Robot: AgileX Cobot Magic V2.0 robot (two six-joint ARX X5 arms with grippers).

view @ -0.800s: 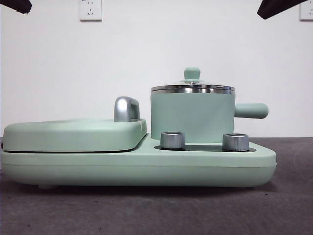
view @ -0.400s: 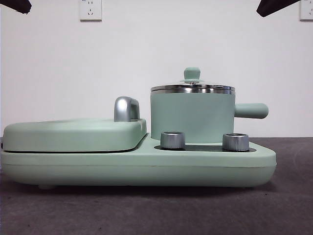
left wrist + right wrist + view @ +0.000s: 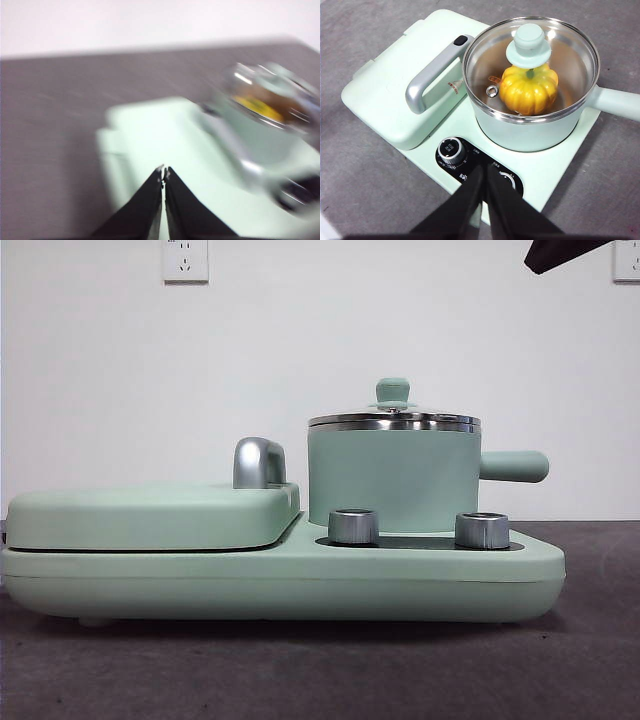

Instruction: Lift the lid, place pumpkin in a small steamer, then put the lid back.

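The small steamer (image 3: pixel 392 478) (image 3: pixel 530 132) stands on the right half of the mint-green cooker base (image 3: pixel 280 585), its side handle (image 3: pixel 513 466) pointing right. The lid (image 3: pixel 394 420) (image 3: pixel 555 55) rests on the pot's rim, its knob (image 3: pixel 528 45) on top. Through the glass I see the pumpkin (image 3: pixel 528 90) inside the pot. My right gripper (image 3: pixel 485 175) hangs shut high above the base's front dials. My left gripper (image 3: pixel 163 174) is shut too, above the flat grill cover; its view is motion-blurred, with the steamer (image 3: pixel 260 120) smeared to one side.
The wide flat grill cover (image 3: pixel 150 515) with a silver handle (image 3: pixel 257 462) fills the base's left half. Two silver dials (image 3: pixel 353 526) (image 3: pixel 481 530) sit in front of the pot. A black arm tip (image 3: pixel 560 252) shows at the top right corner. Dark grey cloth covers the table (image 3: pixel 590 640).
The black arm tip at the top left corner has left the front view. The tip at the top right has not moved. Pot, lid and cooker have not moved.
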